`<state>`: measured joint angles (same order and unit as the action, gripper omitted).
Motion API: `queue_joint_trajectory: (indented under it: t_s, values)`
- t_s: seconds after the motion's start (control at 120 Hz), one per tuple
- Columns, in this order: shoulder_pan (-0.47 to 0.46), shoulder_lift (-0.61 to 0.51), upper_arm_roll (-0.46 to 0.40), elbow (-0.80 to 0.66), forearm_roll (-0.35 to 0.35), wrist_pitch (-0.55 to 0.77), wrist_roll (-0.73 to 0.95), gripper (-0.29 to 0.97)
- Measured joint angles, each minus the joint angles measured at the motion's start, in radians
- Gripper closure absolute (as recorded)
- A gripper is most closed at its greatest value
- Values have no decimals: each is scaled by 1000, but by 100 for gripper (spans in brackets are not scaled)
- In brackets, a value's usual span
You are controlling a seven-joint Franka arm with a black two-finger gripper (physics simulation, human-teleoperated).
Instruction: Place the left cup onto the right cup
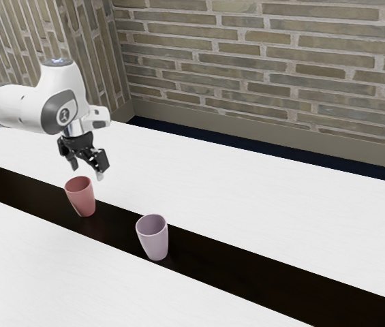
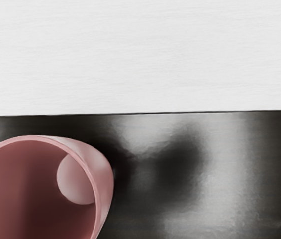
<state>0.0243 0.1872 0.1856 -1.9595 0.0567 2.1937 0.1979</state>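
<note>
Seemingly spread, the fingers (image 1: pixel 99 168) hover above the pink cup (image 1: pixel 80 196) (mauve cup (image 1: pixel 152 237) stands apart).

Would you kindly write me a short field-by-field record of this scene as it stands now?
gripper: open, empty, hovering just above the pink cup
pink cup: upright on the dark stripe, untouched
lilac cup: upright on the same stripe, to the exterior view's right of the pink cup, apart from it
table: white, crossed by the dark stripe
task status: cups not yet stacked; no grasp made
</note>
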Motion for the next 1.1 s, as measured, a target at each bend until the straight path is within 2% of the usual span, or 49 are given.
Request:
queue_joint_trajectory:
  t_s: [1.1]
  values:
    - [17,83,29,-44,-59,127,66,0]
